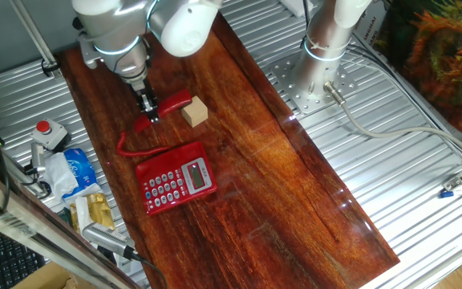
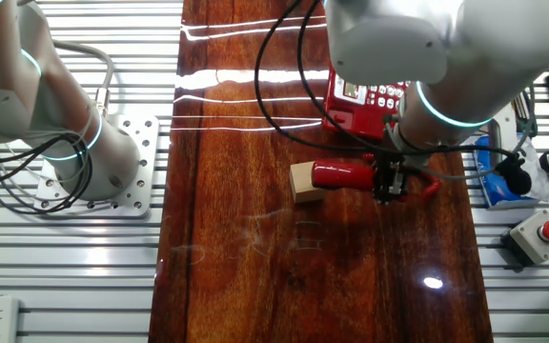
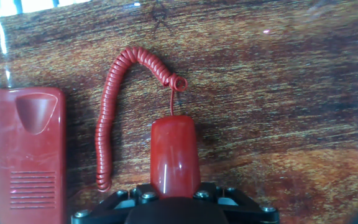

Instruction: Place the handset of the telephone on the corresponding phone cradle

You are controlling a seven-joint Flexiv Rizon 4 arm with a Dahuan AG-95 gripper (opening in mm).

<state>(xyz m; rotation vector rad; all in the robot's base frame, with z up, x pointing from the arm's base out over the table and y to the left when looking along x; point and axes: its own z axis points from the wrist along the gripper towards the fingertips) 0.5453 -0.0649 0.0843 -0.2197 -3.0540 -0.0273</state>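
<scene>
The red handset [image 1: 173, 103] lies low over the wooden tabletop, behind the red telephone [image 1: 176, 178], with one end next to a tan wooden cube [image 1: 195, 112]. My gripper [image 1: 149, 115] is shut on the handset's other half. In the hand view the handset [image 3: 174, 152] runs out from between the jaws of my gripper [image 3: 174, 200], and its coiled cord [image 3: 107, 106] loops left toward the telephone [image 3: 17, 162]. The phone cradle [image 3: 35, 112] is an empty recessed strip beside the keypad, also visible in one fixed view [image 1: 171, 158]. The other fixed view shows the gripper [image 2: 390, 191], handset [image 2: 339, 174] and telephone [image 2: 370, 100].
A grey box with a red button [image 1: 46, 132] and a blue packet [image 1: 74, 168] lie left of the wooden board on the ribbed metal. A second arm's base [image 1: 315, 80] stands at the back right. The wooden cube [image 2: 305, 181] touches the handset's end.
</scene>
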